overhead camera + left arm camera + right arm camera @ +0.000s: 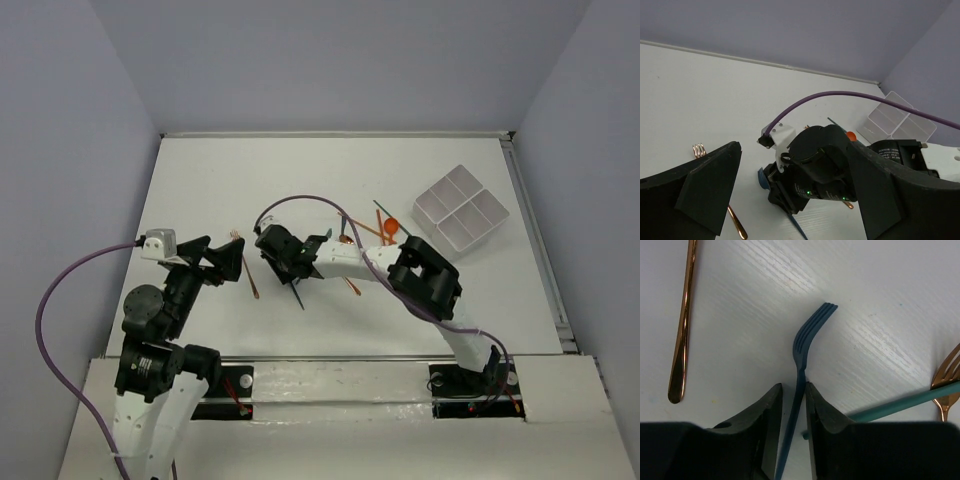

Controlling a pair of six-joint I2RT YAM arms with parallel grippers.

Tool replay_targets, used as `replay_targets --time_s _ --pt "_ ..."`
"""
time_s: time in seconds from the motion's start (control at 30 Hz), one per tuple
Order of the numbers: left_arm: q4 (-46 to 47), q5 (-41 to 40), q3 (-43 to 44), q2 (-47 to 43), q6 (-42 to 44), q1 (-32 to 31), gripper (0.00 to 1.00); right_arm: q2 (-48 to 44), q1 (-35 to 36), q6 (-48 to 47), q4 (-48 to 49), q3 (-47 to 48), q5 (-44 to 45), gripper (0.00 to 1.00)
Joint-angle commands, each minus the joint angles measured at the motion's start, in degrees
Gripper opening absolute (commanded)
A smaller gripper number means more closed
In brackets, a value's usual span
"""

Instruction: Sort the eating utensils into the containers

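The step in hand appears to be the picking up of one dark teal fork (807,332). In the right wrist view this fork is lying flat on the white desk (880,300). Its tines are pointing to the upper middle of the frame, and its handle is running down between the two fingers of the right hand (793,386). These fingers are standing only narrowly apart, one on each side of the handle. A thin gap is showing on both sides, so they are not yet pressing on it. A second teal handle (900,402) is lying just beside the right finger at the lower right. An orange fork (946,372) is showing at the right edge, and an orange handle (682,340) is lying at the upper left.

In the top view the right hand is working at the centre of the frame. The white tray (425,205) is sitting at the upper right, well apart from it. No utensil is showing in its four compartments, so the sorting is probably near its beginning. The left hand (215,258) is hanging left of centre, its fingers wide apart with nothing between them.

The next move is calling for a full closing on the thin handle without catching the second teal handle. After that a clean lift and a carry to the tray are needed. Such a flat, thin handle may slip or turn in the grip.
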Motion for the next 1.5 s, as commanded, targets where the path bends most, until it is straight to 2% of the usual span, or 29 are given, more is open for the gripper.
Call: replay_targets --time_s 0.0,0.03,0.1,0.17,0.23,0.37,0.57,0.6,0.67,0.77,0.87,0.9,1.0,1.1,1.23,1.47 --pt "1.91 0.18 2.24 -0.88 0.17 0.22 0.99 3.68 3.07 -0.52 -4.28 3.87 6.53 0.27" --pt "2.0 0.0 2.33 -0.97 0.08 0.22 0.99 4.29 3.08 -0.17 -5.24 5.17 6.97 0.21" --pt "1.74 -0.53 2.42 -1.23 0.26 0.22 0.99 5.96 3.69 0.36 -6.82 7.11 8.29 0.17" --pt "1.65 -0.88 2.5 -1.32 0.34 0.22 0.99 6.93 4.22 0.63 -7.53 8.26 9.26 0.08" --pt "1.39 -1.41 2.77 -1.41 0.43 0.22 0.99 7.46 4.22 1.33 -7.62 8.61 9.96 0.07" --pt "1.12 -2.28 2.94 -1.67 0.43 0.22 0.99 3.0 4.22 1.68 -1.49 5.02 12.06 0.07" --pt "0.94 -2.64 3.03 -2.11 0.43 0.22 0.99 -14.57 0.18 0.81 20.3 -8.32 11.63 0.07" --pt "1.03 -2.38 2.86 -2.11 0.43 0.22 0.99 -20.6 -0.69 -0.33 26.42 -13.48 12.68 0.07" --pt "1.12 -1.94 2.86 -2.11 0.35 0.22 0.99 -26.35 -3.24 -1.48 30.77 -18.26 14.0 0.07" --pt "1.3 -1.5 2.68 -2.38 0.35 0.22 0.99 -38.37 -13.4 -4.29 37.28 -26.79 17.59 0.07" --pt "1.47 -1.14 2.59 -2.73 0.35 -0.3 0.99 -43.59 -21.59 -6.49 42.9 -33.64 21.02 0.07" --pt "1.47 -1.14 2.51 -2.99 0.35 -0.3 0.99 -46.04 -27.45 -6.93 45.96 -36.01 21.39 0.07" --pt "1.56 -1.06 2.5 -3.25 0.43 -0.83 0.99 -48.52 -35.74 -5.61 47.83 -37.35 19.72 0.07" --pt "1.56 -0.97 2.5 -3.52 0.43 -1.36 0.99 -47.56 -44.27 -6.4 50.54 -35.95 20.25 0.07" --pt "1.56 -1.14 2.42 -4.05 0.52 -1.89 0.99 -42.56 -49.73 -11.93 54.86 -33.84 21.3 0.07" --pt "1.38 -1.49 2.5 -4.05 0.7 -3.46 0.99 -34.3 -56.42 -13.96 58.03 -31.82 18.49 0.07"
